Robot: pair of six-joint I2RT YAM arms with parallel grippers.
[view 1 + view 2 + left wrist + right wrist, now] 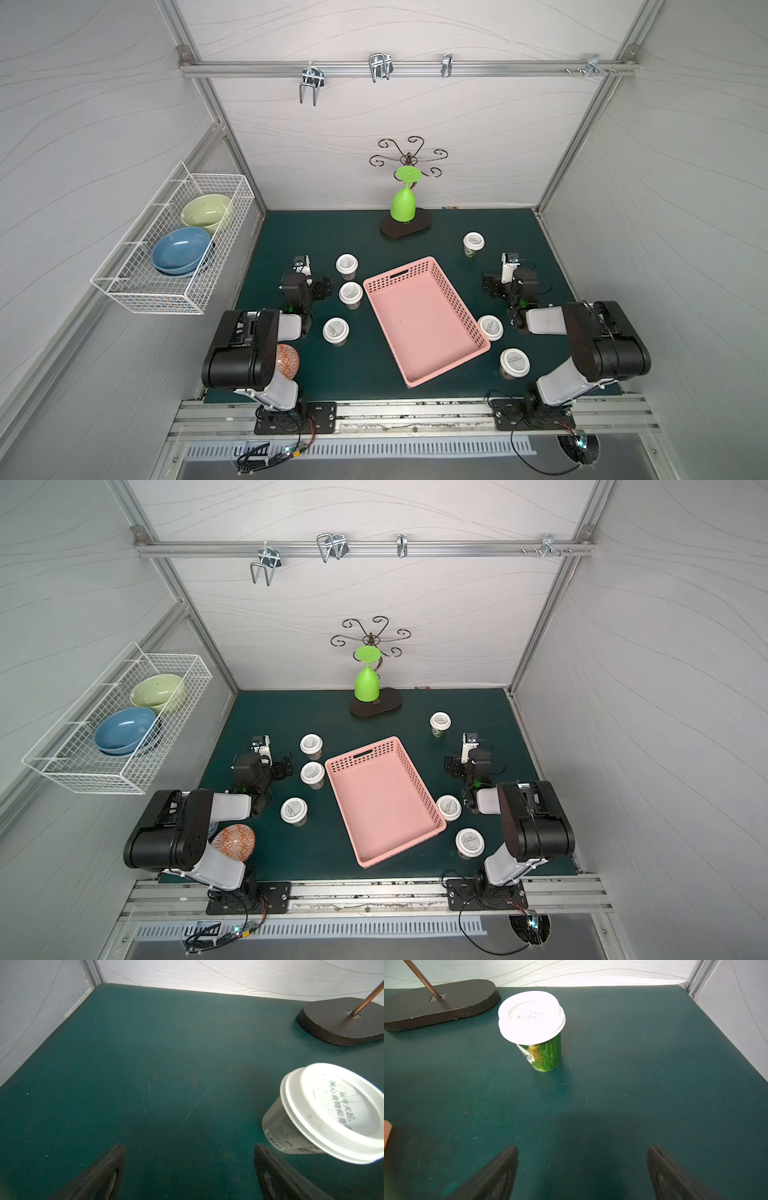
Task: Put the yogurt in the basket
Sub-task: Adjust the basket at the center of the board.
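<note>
1. Left tool (190, 1148): jaws spread wide with nothing between them, only bare bench (145, 1064) below the gap
2. Right tool (582, 1148): equally wide, empty, touching nothing
3. Closest to the left tool, a grey-sided yogurt cup (324, 1113) stands upright under its white lid, just ahead of the fingertips and outside the gap on the basket side; I judge a small inward swing would centre it
4. Ahead of the right tool and well clear of it, the green yogurt cup (546, 1055) stands upright, slightly to the basket side of the jaws' centre line; a forward reach seems enough
5. In a top view, a second left cup (350, 293) sits beside the left tool and a third left cup (336, 330) back toward that arm's base; a rim-side cup (490, 327), just beside the basket wall, and a rearmost cup (514, 360) lie behind the right tool
6. The pink basket (419, 324) lies empty between the tools, its long axis slanting from far on the left tool's side to near on the right tool's side; each arm has three cups on its own side, so either could start
7. Farthest, the stand base (440, 1005) sits beyond the green yogurt cup
</note>
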